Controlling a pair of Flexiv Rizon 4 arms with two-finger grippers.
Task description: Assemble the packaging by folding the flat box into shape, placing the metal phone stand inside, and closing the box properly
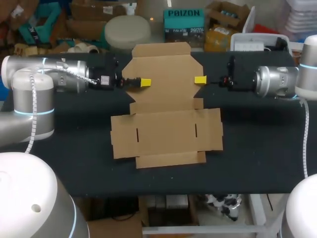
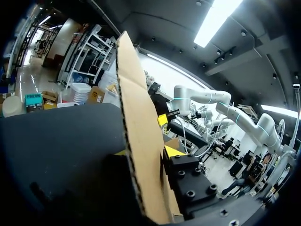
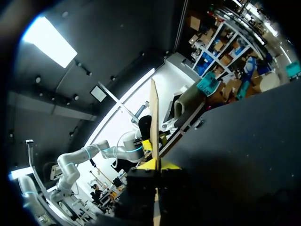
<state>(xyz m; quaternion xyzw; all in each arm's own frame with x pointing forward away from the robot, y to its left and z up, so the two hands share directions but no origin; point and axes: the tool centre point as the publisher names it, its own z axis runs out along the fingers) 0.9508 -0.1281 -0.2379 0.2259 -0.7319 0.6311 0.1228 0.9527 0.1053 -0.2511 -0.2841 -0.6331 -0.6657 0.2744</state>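
Sides of the flat brown cardboard box sit inside my still-open left claw and pinched in my right claw, seemingly for folding.

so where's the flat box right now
In the head view the flat box is held unfolded above the middle of the black table, its far panel inside the still-open left gripper at the left edge and pinched at the right by the right gripper.

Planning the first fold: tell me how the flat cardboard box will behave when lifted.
Probably light: the flat cardboard box is one thin sheet. Likely floppy along its creases and slots, so the near half may sag. Its corrugated edge suggests each panel stays fairly stiff.
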